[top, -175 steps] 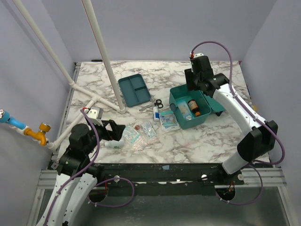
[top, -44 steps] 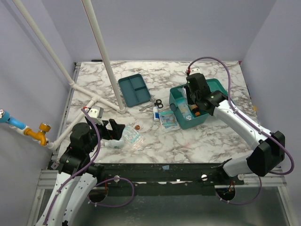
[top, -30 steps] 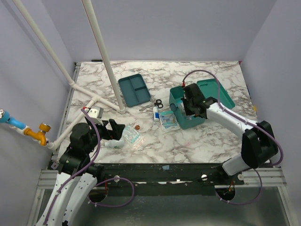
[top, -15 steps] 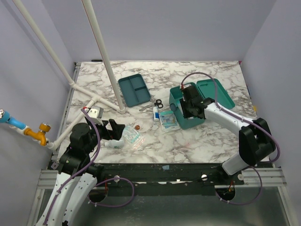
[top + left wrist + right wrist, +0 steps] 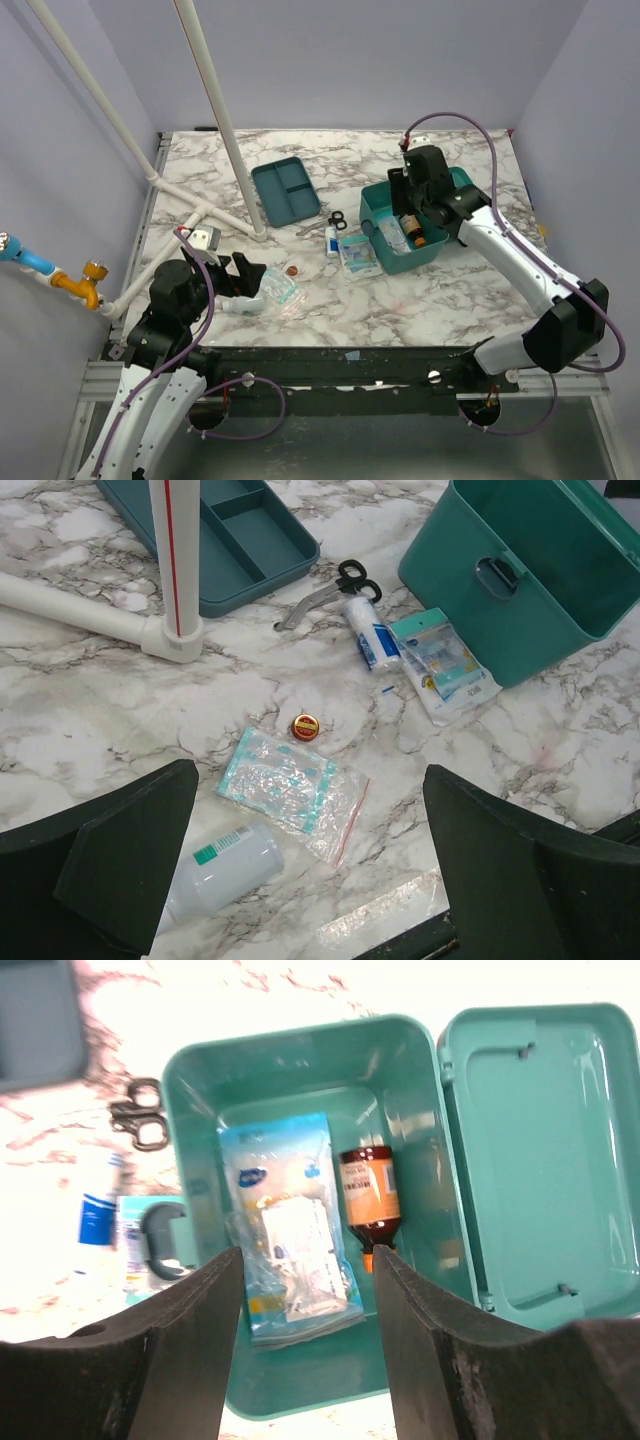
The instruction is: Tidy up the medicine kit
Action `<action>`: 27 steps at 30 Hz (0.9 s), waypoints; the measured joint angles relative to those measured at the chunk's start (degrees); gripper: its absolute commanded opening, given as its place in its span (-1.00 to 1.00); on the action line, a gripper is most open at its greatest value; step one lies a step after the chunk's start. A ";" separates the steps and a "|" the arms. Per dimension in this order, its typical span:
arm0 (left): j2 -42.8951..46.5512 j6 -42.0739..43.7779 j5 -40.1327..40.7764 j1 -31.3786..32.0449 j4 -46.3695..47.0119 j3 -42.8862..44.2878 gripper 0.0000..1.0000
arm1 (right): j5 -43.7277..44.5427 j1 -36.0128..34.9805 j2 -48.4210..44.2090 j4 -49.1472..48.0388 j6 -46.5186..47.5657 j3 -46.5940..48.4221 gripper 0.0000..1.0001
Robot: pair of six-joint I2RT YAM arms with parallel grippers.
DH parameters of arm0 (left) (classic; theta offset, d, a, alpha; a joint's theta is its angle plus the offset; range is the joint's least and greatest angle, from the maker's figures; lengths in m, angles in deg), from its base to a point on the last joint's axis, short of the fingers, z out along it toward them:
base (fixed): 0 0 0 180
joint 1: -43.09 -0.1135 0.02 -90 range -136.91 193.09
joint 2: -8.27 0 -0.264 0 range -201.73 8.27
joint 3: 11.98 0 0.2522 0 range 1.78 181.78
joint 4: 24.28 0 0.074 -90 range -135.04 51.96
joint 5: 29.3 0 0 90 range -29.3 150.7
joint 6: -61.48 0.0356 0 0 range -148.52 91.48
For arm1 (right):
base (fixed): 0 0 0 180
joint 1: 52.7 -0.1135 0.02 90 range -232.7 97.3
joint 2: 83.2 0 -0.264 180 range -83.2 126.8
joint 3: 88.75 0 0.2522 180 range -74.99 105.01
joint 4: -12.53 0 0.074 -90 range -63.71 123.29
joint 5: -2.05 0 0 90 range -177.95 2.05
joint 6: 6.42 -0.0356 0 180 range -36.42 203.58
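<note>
- Your right pincer (image 5: 307, 1255) has just risen out of the deep teal-green plastic medicine kit (image 5: 398, 262). Half a second ago it was low inside the box. Now it hangs above the cavity with its jaws parted and nothing between them.
- I read that as a finished drop-off: one more item is stowed, and the arm is free to fetch the next.
- Your left pincer (image 5: 310, 770) sits spread wide and empty over the near-left table, as it did a second ago.
- The medicine kit stands on the right half of the marble table (image 5: 440, 300), with its hinged lid (image 5: 540, 1160) laid fully open.
- Inside it lie a blue-and-white foil sachet (image 5: 275, 1185), a clear plastic packet (image 5: 300, 1250) on top of that sachet, and a brown glass bottle with an orange label (image 5: 368, 1200) just beside them.
- The flat teal divided tray (image 5: 286, 190) lies well apart from the kit, and nothing shows in its compartments.
- Several things are still loose on the table:
  - black-handled scissors (image 5: 340, 585)
  - a white tube with blue print (image 5: 368, 632)
  - a blue-printed packet (image 5: 445, 665) against the kit's front wall
  - a small red round tin (image 5: 305, 725)
  - a clear zip bag (image 5: 290, 790)
  - a white plastic bottle with a green label (image 5: 225, 865)
- So you look well short of done, with most of the pieces still outside the kit.
</note>
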 measured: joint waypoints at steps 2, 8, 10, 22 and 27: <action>-0.07 0.00 0.00 0.00 0.00 0.00 0.97 | -1.79 -0.22 -0.83 0.92 -1.03 2.80 0.18; -0.33 0.00 0.02 0.00 0.00 0.00 0.97 | -4.87 -4.94 -1.14 1.95 -3.67 5.73 0.20; -0.37 0.00 0.02 0.00 0.00 0.00 0.97 | -6.32 -8.15 -1.09 1.92 -4.70 5.84 0.20; -0.63 -0.02 1.14 0.00 -0.22 0.00 0.97 | -10.05 -27.47 7.32 -2.27 -12.44 5.95 0.21; -1.68 -0.09 2.78 0.00 -1.40 0.00 0.97 | -12.61 -30.69 10.03 -8.04 -16.46 4.09 0.21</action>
